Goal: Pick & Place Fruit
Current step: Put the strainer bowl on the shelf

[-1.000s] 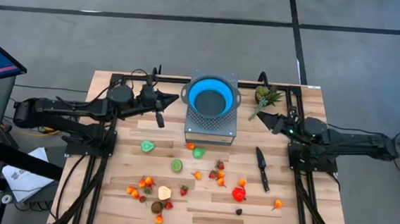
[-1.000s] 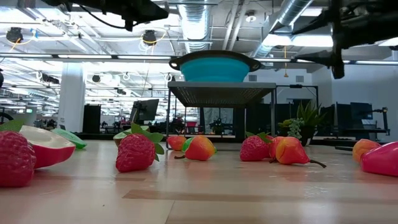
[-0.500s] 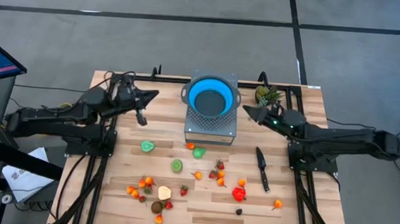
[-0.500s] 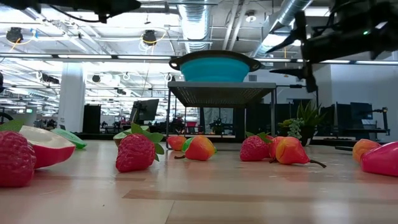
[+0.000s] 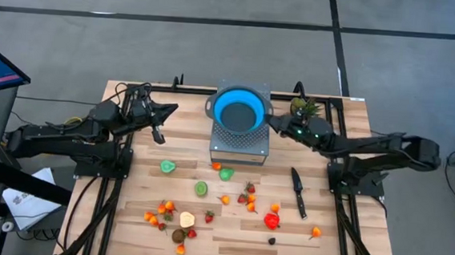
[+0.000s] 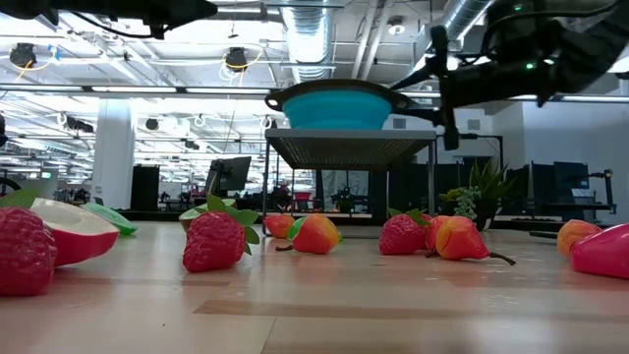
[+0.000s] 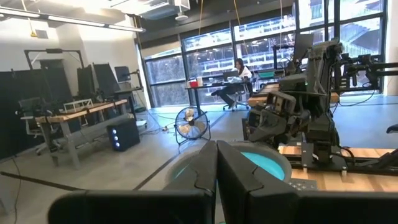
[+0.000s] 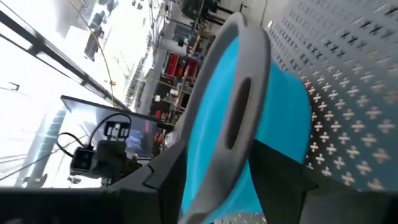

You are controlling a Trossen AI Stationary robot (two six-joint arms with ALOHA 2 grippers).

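The blue bowl (image 5: pixel 240 111) with a grey rim stands on a perforated metal stand (image 5: pixel 240 148) at the table's far middle. Several small toy fruits lie on the near half of the table, among them a red one (image 5: pixel 271 221) and a green one (image 5: pixel 168 166); the low view shows a strawberry (image 6: pixel 214 241) close up. My right gripper (image 5: pixel 272 124) is open at the bowl's right side, its fingers on either side of the grey rim handle (image 8: pixel 239 112), apart from it as far as shows. My left gripper (image 5: pixel 162 121) is shut, raised left of the bowl (image 7: pixel 264 163).
A black knife (image 5: pixel 297 193) lies right of the fruits. A spiky green-leaved piece (image 5: pixel 302 108) sits at the far right, behind my right arm. An orange-red fruit and a green one lie right at the stand's front edge. A person sits far off in the room (image 7: pixel 238 70).
My right gripper has moved toward the table's left, from beside the spiky piece up to the bowl's right handle. My left gripper drew back toward the table's left, away from the bowl, then stayed still. The bowl and the fruits have not moved.
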